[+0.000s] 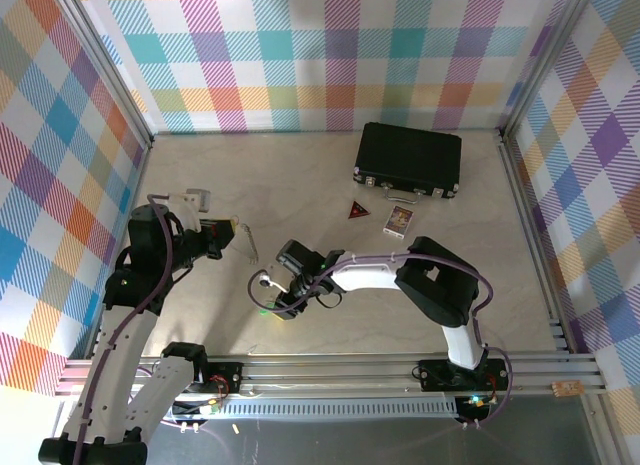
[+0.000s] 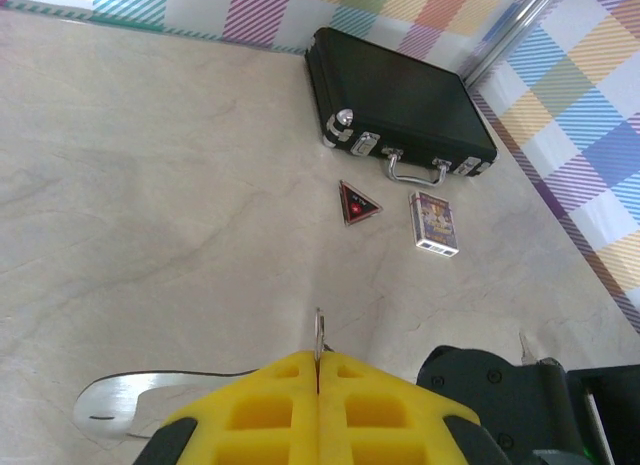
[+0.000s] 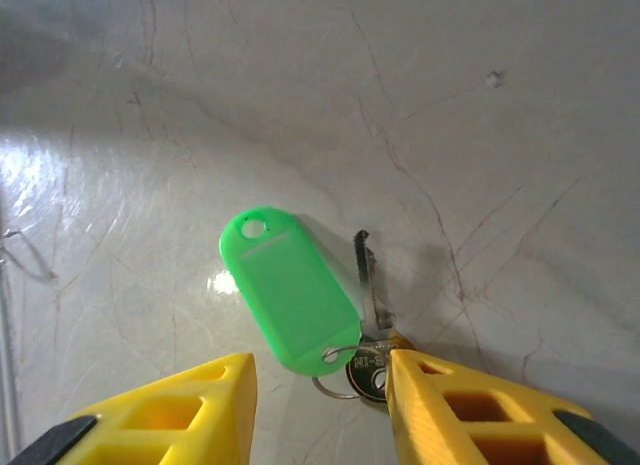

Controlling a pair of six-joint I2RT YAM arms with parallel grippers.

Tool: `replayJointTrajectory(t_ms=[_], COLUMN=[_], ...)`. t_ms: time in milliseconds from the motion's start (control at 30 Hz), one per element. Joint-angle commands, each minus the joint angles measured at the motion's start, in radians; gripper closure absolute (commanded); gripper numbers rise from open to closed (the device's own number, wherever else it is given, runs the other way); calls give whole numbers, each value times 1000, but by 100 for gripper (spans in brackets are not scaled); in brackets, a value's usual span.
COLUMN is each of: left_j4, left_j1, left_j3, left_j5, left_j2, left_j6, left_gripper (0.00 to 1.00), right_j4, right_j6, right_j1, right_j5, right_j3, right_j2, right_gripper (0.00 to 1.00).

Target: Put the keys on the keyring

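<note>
A metal key (image 3: 372, 315) lies flat on the table, joined by a small split ring to a bright green plastic tag (image 3: 290, 295). My right gripper (image 3: 320, 357) stands open low over them. The ring sits between its fingers, and the right finger touches the key's round head. In the top view this gripper (image 1: 268, 303) is near the table's front middle, with a speck of green (image 1: 263, 311) beside it. My left gripper (image 2: 319, 357) is shut on the keyring (image 2: 319, 330), a thin silvery loop seen edge-on. In the top view the keyring (image 1: 251, 247) hangs from the left gripper (image 1: 238, 235).
A black rectangular case (image 1: 408, 159) lies at the back right. In front of it are a dark red triangular piece (image 1: 358, 211) and a small patterned card (image 1: 398, 221). Checkered walls with metal rails close in the table on three sides.
</note>
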Motion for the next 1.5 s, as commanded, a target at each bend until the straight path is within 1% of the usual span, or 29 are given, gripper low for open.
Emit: replayJointTrajectory(t_ms=[0, 67, 167, 333, 467, 600, 767, 833, 933, 1033, 1200, 1333, 1467], left_j4=[53, 57, 61, 63, 63, 59, 54, 62, 64, 70, 76, 79, 89], left_j1=[16, 16, 18, 18, 17, 18, 18, 18, 18, 18, 18, 18, 18], left_j3=[-11, -13, -16, -19, -21, -22, -23, -24, -26, -29, -34, -38, -35], left_j5=[31, 33, 34, 36, 42, 43, 45, 55, 66, 75, 90, 96, 109], left_j2=[-20, -23, -28, -32, -35, -41, -46, -47, -48, -52, -56, -56, -53], left_j6=[-19, -21, -21, -21, -21, -20, -13, -15, -17, -18, -18, -14, -20], left_gripper=[100, 100, 100, 100, 100, 100, 100, 100, 100, 100, 100, 100, 100], right_j4=[-5, 2, 8, 9, 2, -29, -98, -145, -257, -357, -390, -396, -425], right_j6=[-11, -11, -11, -11, 30, 59, 122, 137, 161, 191, 259, 279, 284], right_j1=[25, 33, 40, 41, 40, 34, -6, -28, -51, -71, -132, -165, -170], right_j5=[120, 159, 203, 252, 243, 221, 151, 99, 53, 10, -62, -73, -47], right_j3=[-11, -18, -33, -79, -116, -153, -244, -266, -272, -265, -299, -312, -294], right_j2=[-7, -12, -25, -75, -118, -175, -307, -347, -387, -390, -379, -370, -384], right_gripper=[62, 64, 71, 80, 90, 94, 99, 99, 99, 98, 97, 89, 75])
